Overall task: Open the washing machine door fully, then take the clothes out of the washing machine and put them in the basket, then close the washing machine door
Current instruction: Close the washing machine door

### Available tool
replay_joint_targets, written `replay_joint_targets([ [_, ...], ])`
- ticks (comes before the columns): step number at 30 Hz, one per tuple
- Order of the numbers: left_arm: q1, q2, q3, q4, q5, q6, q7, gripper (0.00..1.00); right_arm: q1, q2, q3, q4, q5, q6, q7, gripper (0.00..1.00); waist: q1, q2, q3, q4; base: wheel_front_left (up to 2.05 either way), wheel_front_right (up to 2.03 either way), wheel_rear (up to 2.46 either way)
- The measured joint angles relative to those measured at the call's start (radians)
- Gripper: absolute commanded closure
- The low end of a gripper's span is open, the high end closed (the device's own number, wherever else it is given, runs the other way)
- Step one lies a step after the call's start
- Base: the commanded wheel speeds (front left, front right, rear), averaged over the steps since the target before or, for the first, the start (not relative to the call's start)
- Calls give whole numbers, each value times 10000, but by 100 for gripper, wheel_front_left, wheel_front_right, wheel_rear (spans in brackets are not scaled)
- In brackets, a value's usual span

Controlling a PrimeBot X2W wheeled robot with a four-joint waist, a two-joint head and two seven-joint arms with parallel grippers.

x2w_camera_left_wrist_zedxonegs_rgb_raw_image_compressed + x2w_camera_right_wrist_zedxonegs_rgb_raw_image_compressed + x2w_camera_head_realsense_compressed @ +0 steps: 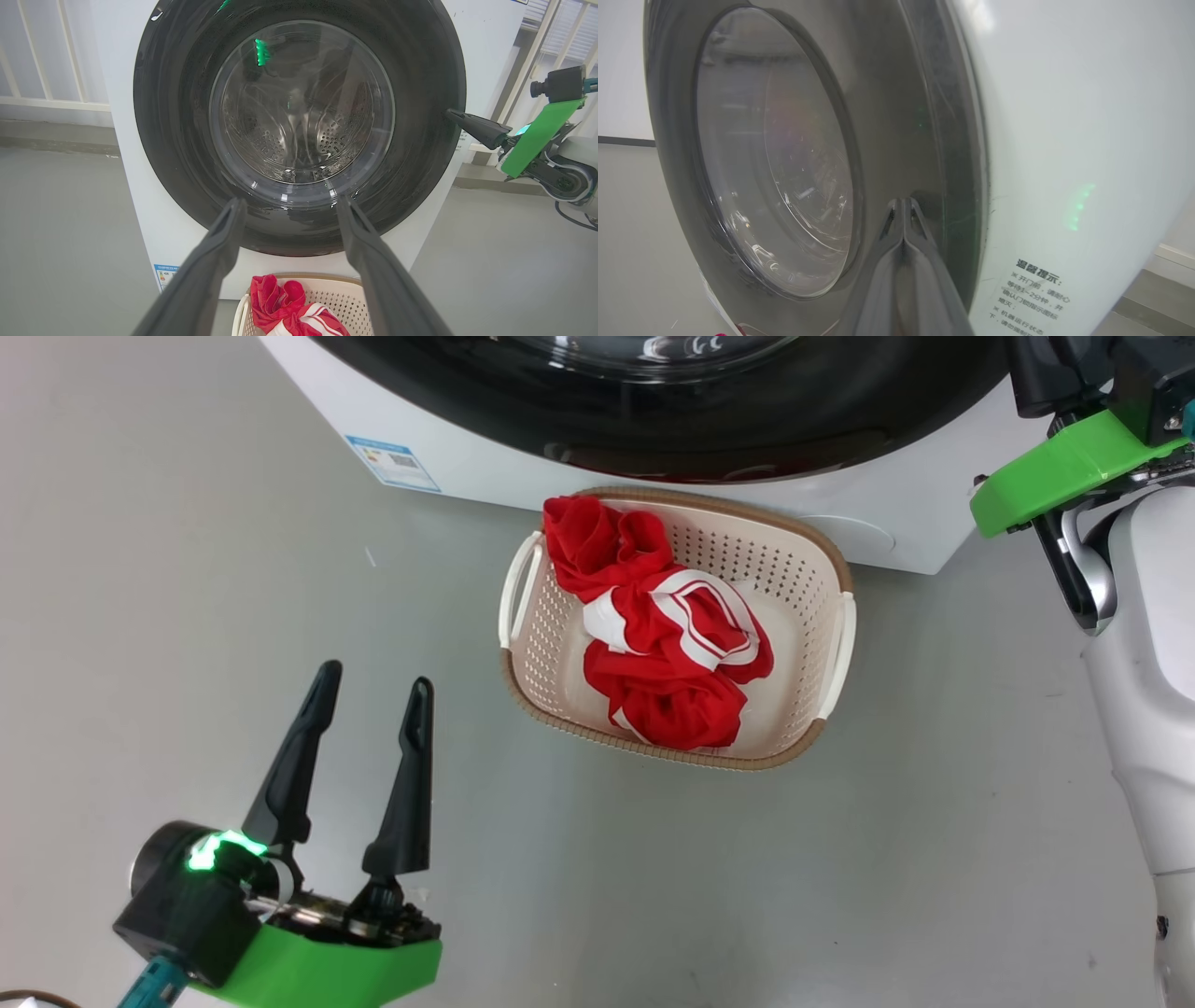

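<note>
The washing machine stands ahead with its door lying flush against the front. In the left wrist view the door looks shut, and the steel drum shows through the glass. On the floor before the machine stands the basket, holding the red and white clothes. My left gripper hovers open and empty to the basket's left, apart from it. My right gripper is shut, with its tips against the door's black rim at the right edge. The left wrist view shows the right gripper there too.
Grey floor spreads around the basket. A blue-white label marks the machine's lower corner. My pale right forearm stands right of the basket. A white railing runs behind the machine's left side.
</note>
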Motion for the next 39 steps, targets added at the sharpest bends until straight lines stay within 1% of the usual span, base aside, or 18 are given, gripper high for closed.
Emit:
replay_joint_targets([
  [5,-35,-6,-13,15,-15,6,0,0,-150,35,33,259,-84,35,-8,100,0,0,5,93,0,0,0],
  [11,-118,-6,12,25,-58,19,0,0,-151,136,8,276,-75,31,10,100,0,0,-81,0,0,0,0],
  [17,-118,-8,12,75,-71,98,0,0,-76,324,-73,148,430,-17,8,100,0,0,-229,-233,0,0,0],
  [22,-118,-8,10,144,-148,102,0,0,483,355,23,65,673,-75,10,100,0,0,-385,-482,0,0,0],
  [26,-116,-8,6,247,-370,134,0,0,1134,489,401,-90,851,-75,12,100,0,0,-521,-712,0,0,0],
  [32,-110,-8,82,405,-506,345,0,0,2155,711,953,-485,1101,-75,19,100,0,0,-749,-1084,0,0,0],
  [33,-105,-6,105,512,-523,385,0,0,2583,782,1131,-637,1164,-75,19,81,0,0,-840,-1214,0,0,0],
  [36,-96,-6,184,629,-523,535,0,0,3237,813,1290,-984,1170,-77,19,56,0,-1,-980,-1416,0,0,0],
  [37,-90,-6,222,654,-523,562,0,0,3428,826,1315,-1129,1170,-77,19,46,0,0,-1025,-1489,0,0,0],
  [38,-85,-4,255,677,-522,589,0,0,3614,844,1342,-1290,1170,-77,19,24,0,0,-1069,-1565,0,0,0],
  [39,-81,-6,268,709,-518,627,0,0,3796,871,1354,-1446,1166,-75,21,8,0,0,-1115,-1644,0,0,0],
])
